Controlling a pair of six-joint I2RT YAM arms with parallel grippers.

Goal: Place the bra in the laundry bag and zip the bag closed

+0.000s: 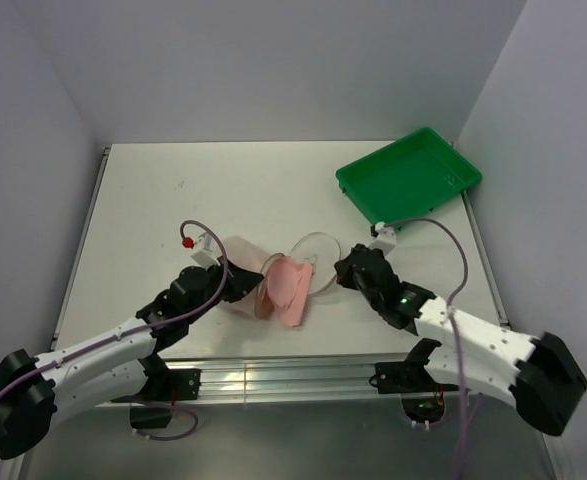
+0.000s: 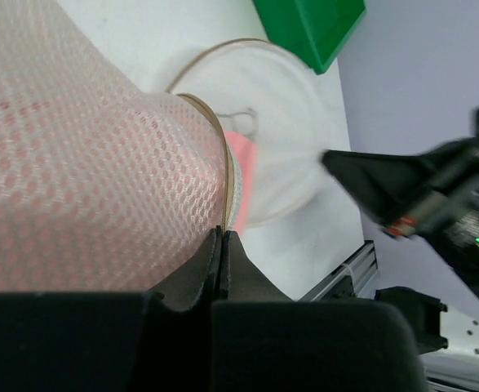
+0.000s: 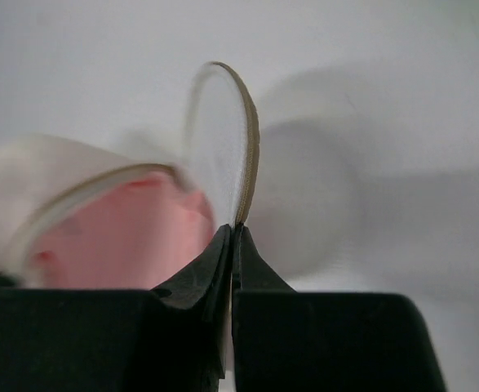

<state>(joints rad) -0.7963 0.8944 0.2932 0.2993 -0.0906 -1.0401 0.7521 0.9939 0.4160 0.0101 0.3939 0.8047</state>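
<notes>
Currently the bra (image 1: 291,287) lies at the near middle of the table (image 1: 173,200), between the two open halves of the laundry bag (image 1: 318,262). Much of the pink fabric sits in the left half, where it shows through the mesh in the left wrist view. A fold hangs out past the rims toward the near edge. The bag is therefore loaded but not closed, and the zip is not yet drawn.

The left gripper (image 2: 223,242) is clamped on the rim of the left half, with its jaws together on the mesh edge. This grip appears to act as an anchor, pinning the filled half so that it does not slide when the other side is moved.

The right gripper (image 3: 235,237) is pinched tight on the rim of the right half. That half is tilted up like a lid, with its hollow face toward the bra. Judged from this posture, the step in hand is folding the lid half over the garment.

Protruding fabric could catch in the zip track and should be inside the rim before closing. The zip pull cannot be located in these views.

The green tray (image 1: 408,178) stands at the far right corner, well apart from the work.
</notes>
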